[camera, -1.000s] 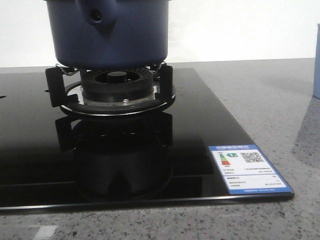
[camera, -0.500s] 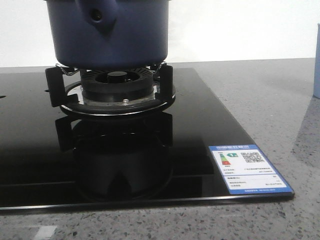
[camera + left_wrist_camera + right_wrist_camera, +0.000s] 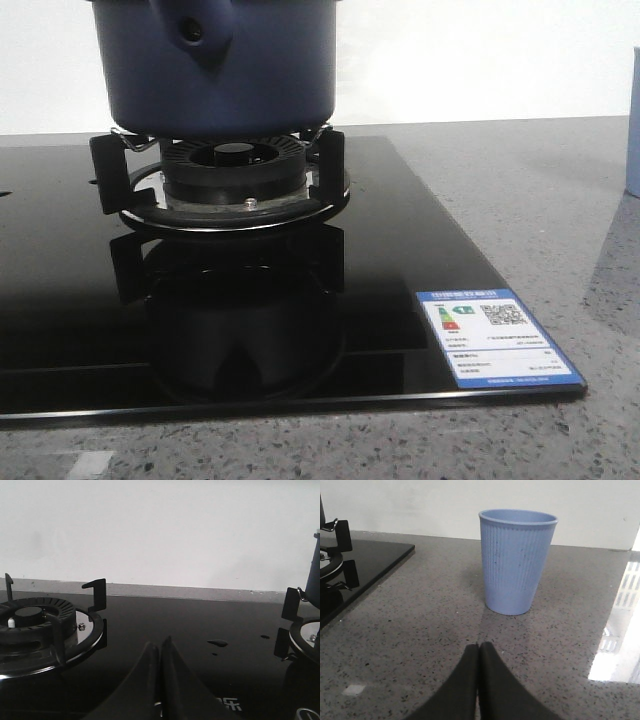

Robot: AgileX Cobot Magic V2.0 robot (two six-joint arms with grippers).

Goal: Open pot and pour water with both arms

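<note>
Sitting on a burner (image 3: 235, 170) of a black glass hob (image 3: 420, 240), a dark blue pot (image 3: 220, 65) fills the top of the front view; its rim and any lid are cut off by the frame, so whether it is open cannot be told. A stubby spout or handle socket (image 3: 195, 35) faces the camera.

Seen from its wrist, the left pincer (image 3: 160, 652) has both fingers pressed together, holding nothing. It hovers low over the hob between two burners; the pot's edge (image 3: 314, 575) lies ahead and well off to its right, and a bare burner (image 3: 35, 625) ahead to its left.

The right pincer (image 3: 478, 652) is likewise closed and empty, low over the speckled grey bench (image 3: 420, 630). A ribbed pale blue cup (image 3: 516, 560) stands upright just ahead of it, slightly to its right, apart from the fingers.

These positions fit both arms waiting to start and arms resting after pouring. For any grasp, each pincer would need to spread its fingers well clear first, approach level, and keep the cup upright and steady.
</note>
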